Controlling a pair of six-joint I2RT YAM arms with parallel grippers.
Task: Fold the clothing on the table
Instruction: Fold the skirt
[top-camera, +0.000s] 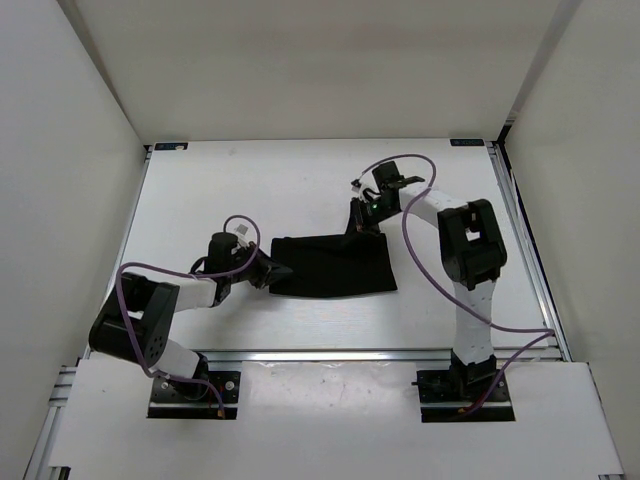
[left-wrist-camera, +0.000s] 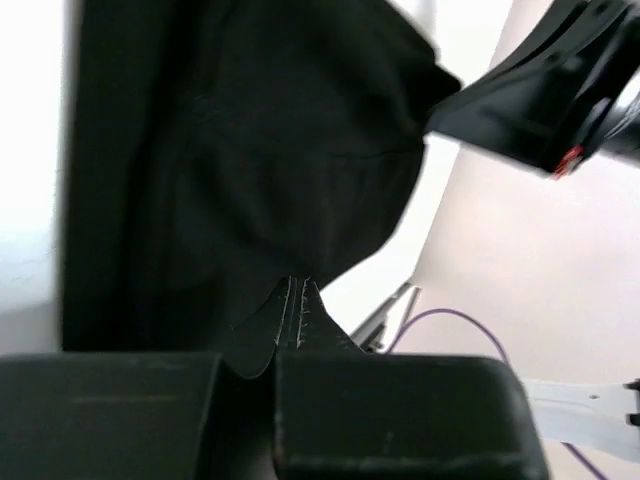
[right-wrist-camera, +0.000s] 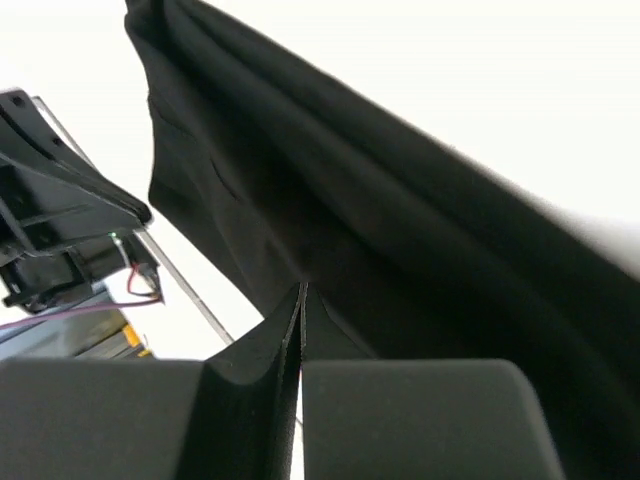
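Left fingers (left-wrist-camera: 400, 410) and right fingers (right-wrist-camera: 420, 420) pinch opposite ends of the clothing (top-camera: 335, 265) (closed tight), seemingly to lift a fold.

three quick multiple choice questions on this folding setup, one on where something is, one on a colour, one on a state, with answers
1. Where does the plain black soft fabric garment lie on the flat white table?
A. around the middle of it
B. draped over the far edge
C. bunched on the near rail

2. What colour are the looping cables?
A. yellow
B. purple
C. green

3. How is the left gripper set?
A. wide open above the cloth
B. shut on the garment's edge
C. shut on nothing, clear of the cloth

Answers:
1 A, the top view shows it spread out mid-table.
2 B, the loops in the top view are purple.
3 B, the left wrist view shows the fingertips pinched together on black fabric.
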